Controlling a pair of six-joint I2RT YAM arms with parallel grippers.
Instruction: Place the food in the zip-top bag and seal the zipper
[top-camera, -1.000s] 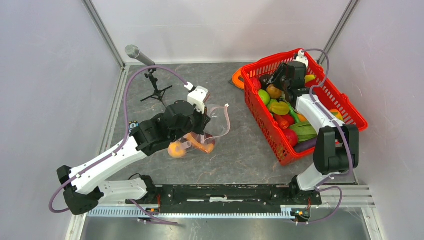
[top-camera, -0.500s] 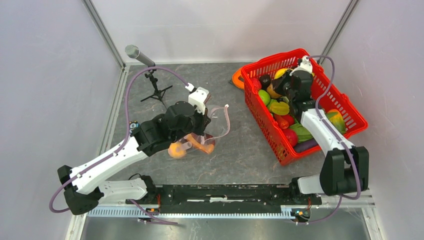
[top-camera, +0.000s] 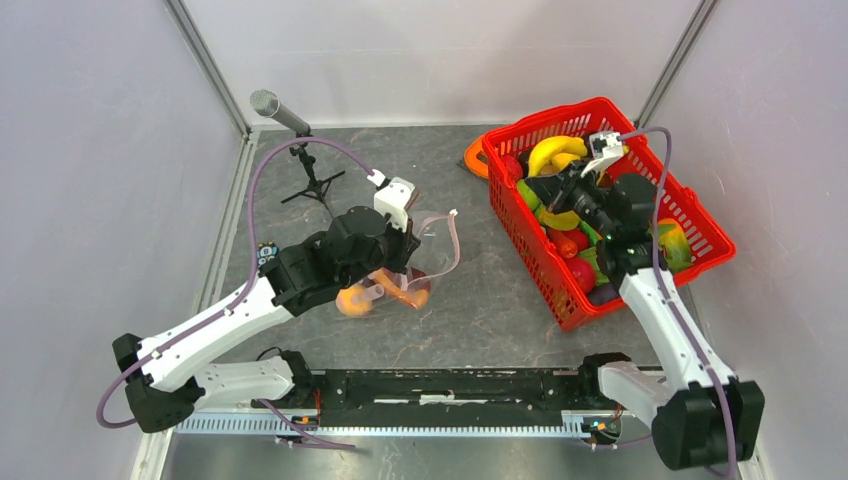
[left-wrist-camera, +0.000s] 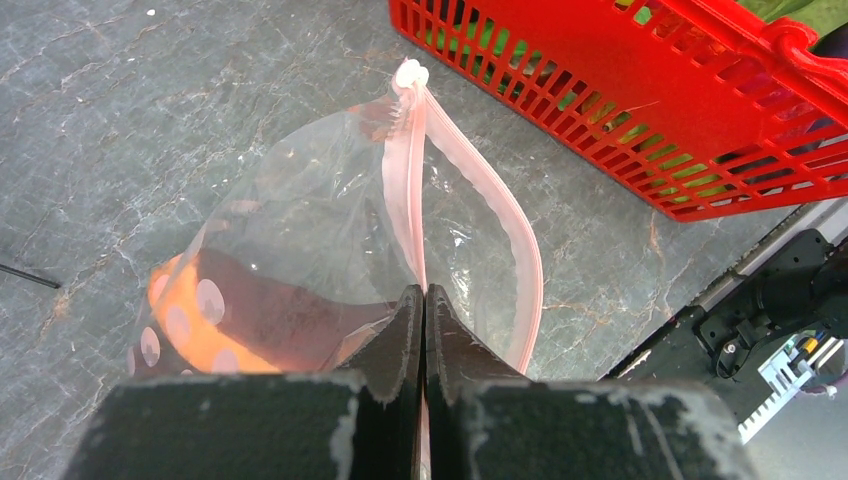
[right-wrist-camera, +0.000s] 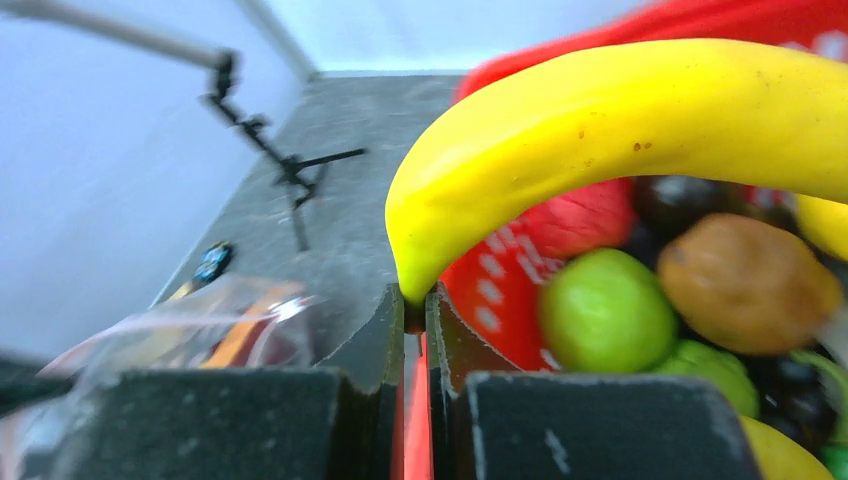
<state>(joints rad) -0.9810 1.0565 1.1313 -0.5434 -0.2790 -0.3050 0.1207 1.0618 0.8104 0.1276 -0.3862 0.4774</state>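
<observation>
The zip-top bag (top-camera: 432, 250) lies on the table left of the basket, clear with pale dots, its mouth gaping (left-wrist-camera: 330, 210). My left gripper (left-wrist-camera: 424, 300) is shut on the pink zipper (left-wrist-camera: 408, 190) at the near lip. Orange food (top-camera: 352, 300) shows through the bag's wall (left-wrist-camera: 195, 345). My right gripper (right-wrist-camera: 412, 300) is shut on the tip of a yellow banana (right-wrist-camera: 620, 110), held above the basket's food (top-camera: 555, 155). A green fruit (right-wrist-camera: 605, 312), a brown kiwi (right-wrist-camera: 745, 282) and a red piece (right-wrist-camera: 585, 215) lie below it.
The red mesh basket (top-camera: 705, 215) stands at the right, full of toy fruit and vegetables, its wall close to the bag (left-wrist-camera: 620, 95). A flat orange ring (top-camera: 473, 158) lies behind its left corner. A microphone on a small tripod (top-camera: 311, 178) stands at the back left.
The right gripper has shut on the banana and raised it out of the pile, while its arm moved toward the front. The left gripper and the bag have stayed put.
</observation>
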